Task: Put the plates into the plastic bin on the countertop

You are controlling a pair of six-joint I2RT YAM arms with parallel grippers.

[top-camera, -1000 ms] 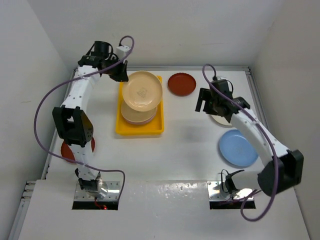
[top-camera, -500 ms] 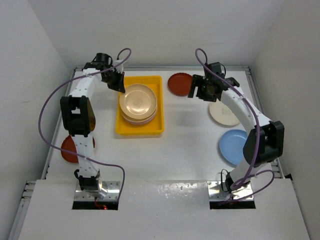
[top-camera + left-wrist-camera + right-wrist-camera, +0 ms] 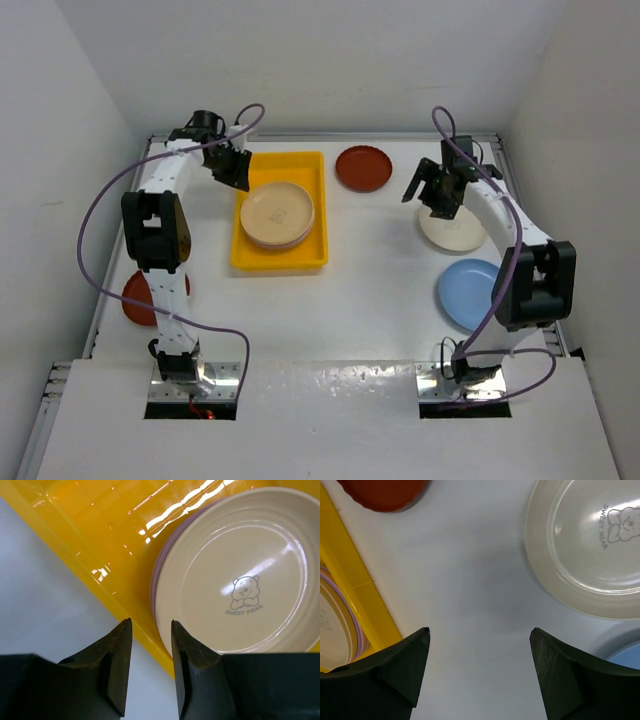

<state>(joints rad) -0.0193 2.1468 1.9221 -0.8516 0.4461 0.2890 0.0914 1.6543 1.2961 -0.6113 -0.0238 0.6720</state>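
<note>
The cream plate (image 3: 442, 238) — light, stiff, glossy plastic, likely slippery — lies flat on the table (image 3: 370, 275) at 3 o'clock, so the wide-open, empty right end effector (image 3: 437, 196) should pinch its raised rim.

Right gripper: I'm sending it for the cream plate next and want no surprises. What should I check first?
1. Right gripper open, empty: ok.
2. Cream plate uncovered, nothing stacked on it: ok.
3. Gripper centred over that plate: not ok; it lies off to one side.
4. Bare floor in the yellow bin: ok, far half.
5. Left gripper clear of the bin: not ok; it hangs at the left rim.
</note>
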